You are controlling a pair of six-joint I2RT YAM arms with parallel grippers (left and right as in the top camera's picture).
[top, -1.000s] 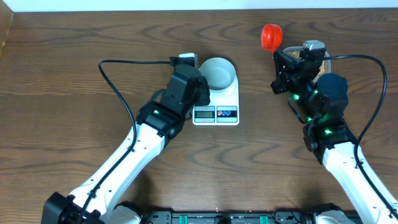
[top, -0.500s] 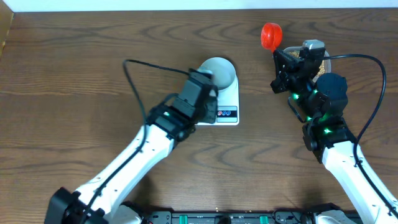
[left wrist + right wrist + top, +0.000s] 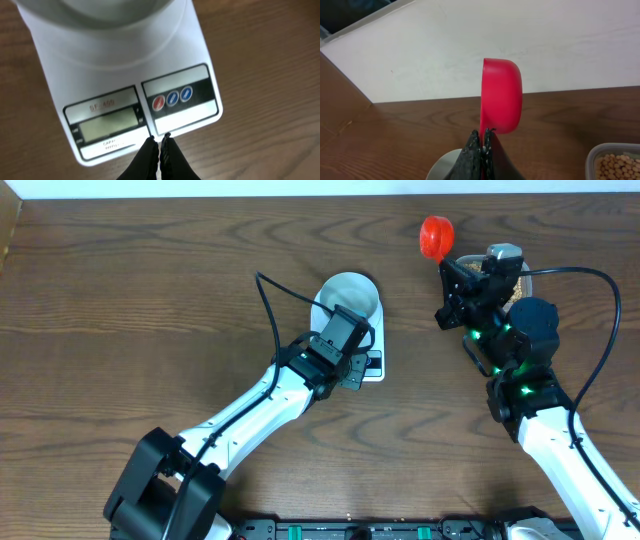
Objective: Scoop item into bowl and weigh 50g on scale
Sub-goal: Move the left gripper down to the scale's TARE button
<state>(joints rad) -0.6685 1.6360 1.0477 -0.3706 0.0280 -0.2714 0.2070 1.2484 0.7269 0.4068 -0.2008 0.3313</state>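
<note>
Left tool (image 3: 159,141) closed, angled over scale (image 3: 117,75)

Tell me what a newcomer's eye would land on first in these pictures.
The bright red scoop stands out first, held up on edge by the right arm's fingers at the upper right of the overhead view. Next comes the white scale near the centre with the pale bowl on it. The left arm's fingers, shut, are poised at its near edge.

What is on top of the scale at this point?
The bowl sits on the platform of the scale, and its inside looks empty. From overhead, the left gripper and its arm hide the bowl's near rim and the scale's display.
</note>
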